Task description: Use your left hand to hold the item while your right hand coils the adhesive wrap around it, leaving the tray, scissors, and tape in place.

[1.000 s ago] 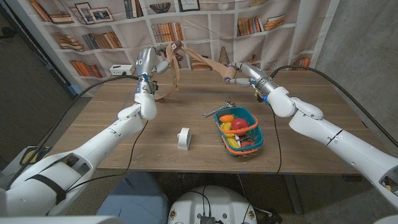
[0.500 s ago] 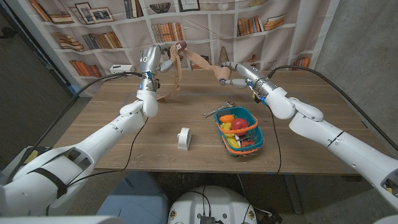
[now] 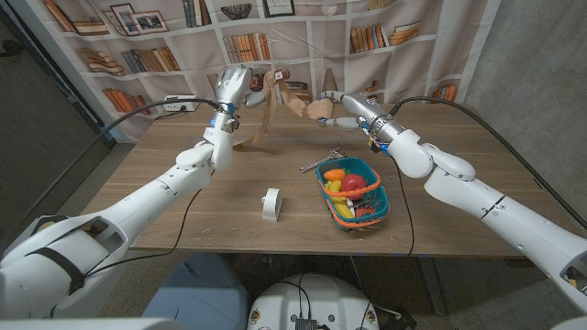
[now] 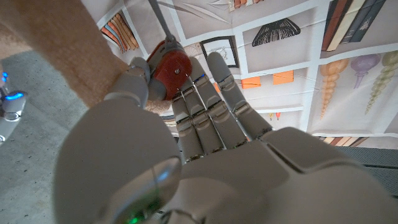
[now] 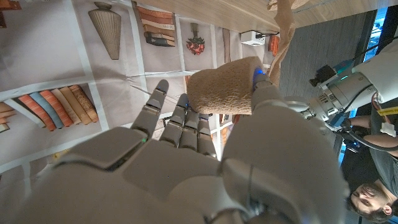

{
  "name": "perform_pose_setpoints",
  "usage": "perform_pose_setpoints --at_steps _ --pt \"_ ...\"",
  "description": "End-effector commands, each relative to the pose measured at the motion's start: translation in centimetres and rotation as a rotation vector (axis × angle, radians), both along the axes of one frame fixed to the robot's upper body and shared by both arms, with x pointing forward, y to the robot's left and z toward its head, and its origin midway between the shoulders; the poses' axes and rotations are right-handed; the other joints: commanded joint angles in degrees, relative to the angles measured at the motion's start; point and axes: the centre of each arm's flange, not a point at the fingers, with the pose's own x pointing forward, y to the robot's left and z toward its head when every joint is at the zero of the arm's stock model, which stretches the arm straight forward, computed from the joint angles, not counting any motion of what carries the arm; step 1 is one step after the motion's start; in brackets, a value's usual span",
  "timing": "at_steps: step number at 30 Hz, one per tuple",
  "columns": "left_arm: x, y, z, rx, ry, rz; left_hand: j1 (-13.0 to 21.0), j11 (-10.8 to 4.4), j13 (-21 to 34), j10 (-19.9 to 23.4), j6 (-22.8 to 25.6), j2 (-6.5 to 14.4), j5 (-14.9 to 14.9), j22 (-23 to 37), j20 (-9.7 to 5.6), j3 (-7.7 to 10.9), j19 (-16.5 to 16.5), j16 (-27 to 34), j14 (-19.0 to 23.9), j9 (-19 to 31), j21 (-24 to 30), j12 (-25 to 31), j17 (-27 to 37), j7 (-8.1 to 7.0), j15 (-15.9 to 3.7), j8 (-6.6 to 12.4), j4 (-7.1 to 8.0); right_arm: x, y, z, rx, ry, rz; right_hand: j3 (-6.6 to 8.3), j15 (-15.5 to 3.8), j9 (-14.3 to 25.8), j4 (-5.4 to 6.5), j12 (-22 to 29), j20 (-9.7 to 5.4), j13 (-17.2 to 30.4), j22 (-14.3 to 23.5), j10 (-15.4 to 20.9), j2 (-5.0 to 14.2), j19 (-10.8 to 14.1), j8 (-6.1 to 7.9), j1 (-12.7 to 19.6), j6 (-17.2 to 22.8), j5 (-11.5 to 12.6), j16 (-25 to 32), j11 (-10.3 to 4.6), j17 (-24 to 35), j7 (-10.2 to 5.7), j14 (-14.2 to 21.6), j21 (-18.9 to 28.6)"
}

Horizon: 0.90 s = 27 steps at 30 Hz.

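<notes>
Since 1 second ago, the left hand (image 3: 235, 84) has been moved a little toward 3 o'clock. The right hand (image 3: 332, 107) has been moved toward 9 o'clock, so the 2 hands are now closer together. The tan wrap (image 3: 292, 99) between them now hangs in a shorter, looser band. The basket, the scissors and the tape roll have stayed where they were.

The left hand is held up over the far side of the table (image 3: 165, 211), at about 11 o'clock from the middle. A small dark red item (image 4: 171, 70) is pinched between its thumb and its fingers (image 4: 214, 99), which are stretched out. One end of the wrap is joined to that item, and a long strip hangs down from it toward the table.

The right hand is at about 1 o'clock. The tan roll of wrap (image 5: 225, 86) is gripped between its thumb and its fingers (image 5: 180, 121).

The red item is seen at the tips of the left hand, just at 9 o'clock from the right hand, with the band of wrap stretched between them.

Nearer on the table are a white tape roll (image 3: 271, 203) at about 6 o'clock, a teal basket (image 3: 382, 203) with bright things in it at 4 o'clock, and scissors (image 3: 316, 164) just beyond the basket.
</notes>
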Motion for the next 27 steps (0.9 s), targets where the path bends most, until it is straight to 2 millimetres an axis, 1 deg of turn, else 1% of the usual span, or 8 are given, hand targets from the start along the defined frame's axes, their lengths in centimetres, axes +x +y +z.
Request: perform_pose_setpoints --at_steps 1,9,14,18,19,27 --pt "0.9 -0.5 0.0 0.064 0.05 0.053 8.36 -0.26 0.08 0.7 1.17 8.47 0.26 0.12 -0.11 2.22 0.2 0.25 0.63 -0.02 0.45 0.29 0.05 -0.96 -0.05 0.26 1.82 -1.6 0.1 0.2 0.008 -0.044 0.019 0.21 -1.92 0.18 -0.18 0.24 0.11 0.23 0.2 3.24 0.45 -0.05 0.13 -0.04 0.34 -0.21 -0.06 -2.99 0.11 -0.44 0.13 -0.19" --pt "1.1 -1.0 -0.1 0.087 0.063 0.05 8.38 -0.24 0.06 0.72 1.18 8.4 0.23 0.11 -0.13 2.21 0.17 0.27 0.6 0.0 0.55 0.25 0.08 -1.02 -0.09 0.21 1.81 -2.4 0.2 0.4 0.014 -0.067 0.035 0.24 -1.86 0.2 -0.18 0.21 0.07 0.22 0.2 3.22 0.5 0.02 0.14 -0.01 0.41 -0.23 -0.11 -3.1 0.08 -0.39 0.1 -0.16" --pt "1.2 -1.3 -0.2 0.099 0.071 0.048 8.38 -0.43 0.07 0.54 1.15 8.39 0.21 0.11 -0.1 2.21 0.1 0.26 0.54 0.01 0.6 0.18 0.08 -0.89 -0.08 0.16 1.83 -2.7 0.6 0.4 -0.001 -0.074 0.054 0.24 -1.96 0.21 -0.22 0.17 0.06 0.22 0.2 3.15 0.45 -0.01 0.16 0.02 0.46 -0.25 -0.14 -2.99 0.05 -0.5 0.1 -0.16" --pt "1.3 -1.7 -0.3 0.108 0.089 0.04 8.39 -0.3 0.05 0.52 1.24 8.37 0.19 0.11 -0.11 2.2 0.15 0.28 0.53 0.02 0.68 0.15 0.1 -1.0 -0.1 0.16 1.83 -3.0 1.1 0.5 -0.015 -0.086 0.07 0.26 -2.02 0.21 -0.19 0.17 0.01 0.21 0.2 3.19 0.52 -0.09 0.12 0.03 0.39 -0.26 -0.18 -3.03 0.05 -0.53 0.04 -0.19" --pt "1.3 -1.7 -0.4 0.099 0.105 0.017 8.4 -0.31 0.04 0.47 1.16 8.32 0.19 0.11 -0.12 2.19 0.13 0.27 0.5 0.02 0.69 0.11 0.1 -1.03 -0.12 0.12 1.81 -3.2 1.3 0.6 -0.025 -0.102 0.076 0.26 -2.04 0.21 -0.17 0.17 -0.03 0.21 0.2 3.19 0.54 -0.13 0.12 0.0 0.39 -0.26 -0.2 -3.13 0.06 -0.5 0.0 -0.2" --pt "1.2 -2.4 -0.5 0.144 0.108 0.018 8.37 -0.37 0.07 0.5 1.17 8.41 0.16 0.1 -0.15 2.21 0.09 0.31 0.52 0.04 0.76 0.13 0.12 -1.08 -0.08 0.08 1.9 -4.0 1.9 1.9 -0.015 -0.158 0.101 0.25 -2.02 0.23 -0.24 0.14 0.09 0.2 0.2 3.15 0.42 -0.31 0.09 0.05 0.34 -0.29 -0.3 -3.18 -0.01 -0.62 -0.07 -0.25"
